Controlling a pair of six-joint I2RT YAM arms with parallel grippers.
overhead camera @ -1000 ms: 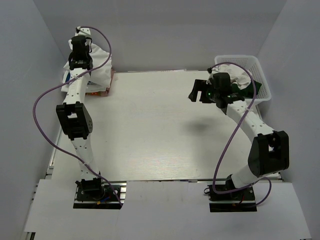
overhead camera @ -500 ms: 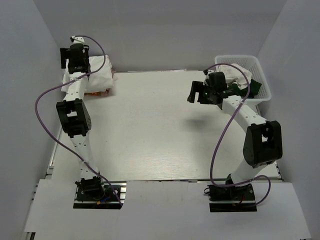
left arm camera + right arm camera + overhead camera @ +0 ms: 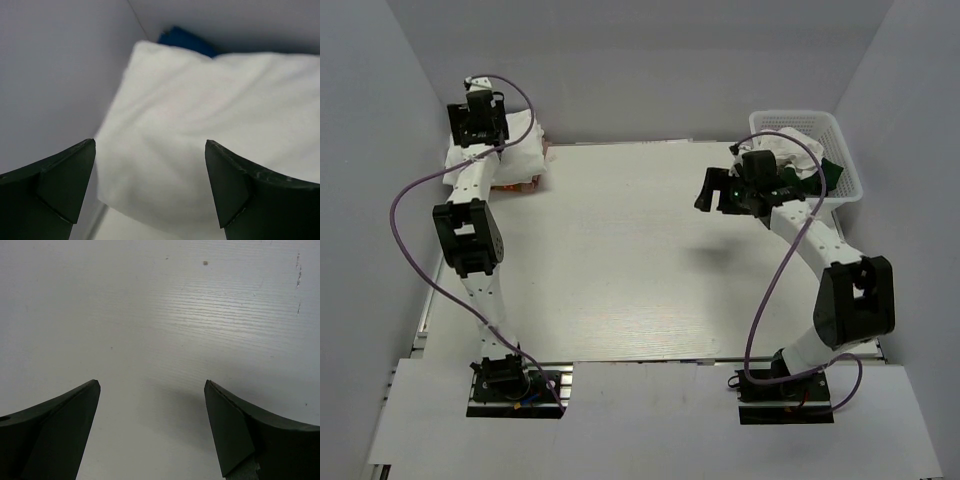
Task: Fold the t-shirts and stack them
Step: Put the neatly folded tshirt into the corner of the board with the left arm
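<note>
Your left claw (image 3: pixel 150 145) hangs released over the folded white t-shirt (image 3: pixel 200 110) topping the stack (image 3: pixel 520 150) at the table's (image 3: pixel 620 250) far left corner. Lift straight up so neither finger drags the fold. Your right claw (image 3: pixel 151 384), released and empty, can reach for the crumpled t-shirts (image 3: pixel 790 150) in the basket (image 3: pixel 845 165).
</note>
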